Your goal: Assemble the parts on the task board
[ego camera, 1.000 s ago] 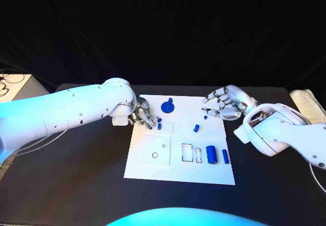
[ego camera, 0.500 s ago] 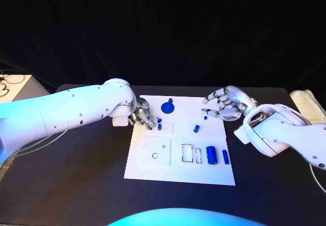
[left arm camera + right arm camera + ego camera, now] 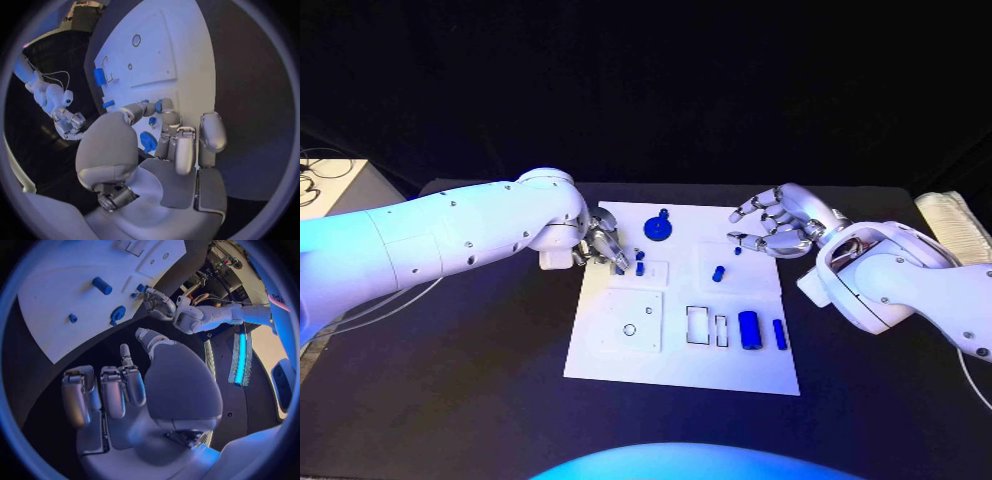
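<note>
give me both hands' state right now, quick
Left hand: fingertips pinch a small blue part at the task board.
Right hand: open, fingers apart, holding nothing, at the board's far right corner.

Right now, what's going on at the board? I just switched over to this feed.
The left hand is down at the far left edge of the white task board, its fingertips at a small blue peg standing there; whether it actually grips the peg is hard to tell. The right hand hovers open over the board's far right corner, holding nothing. A blue disc, another small peg and two blue cylinders lie unplaced on the board.
</note>
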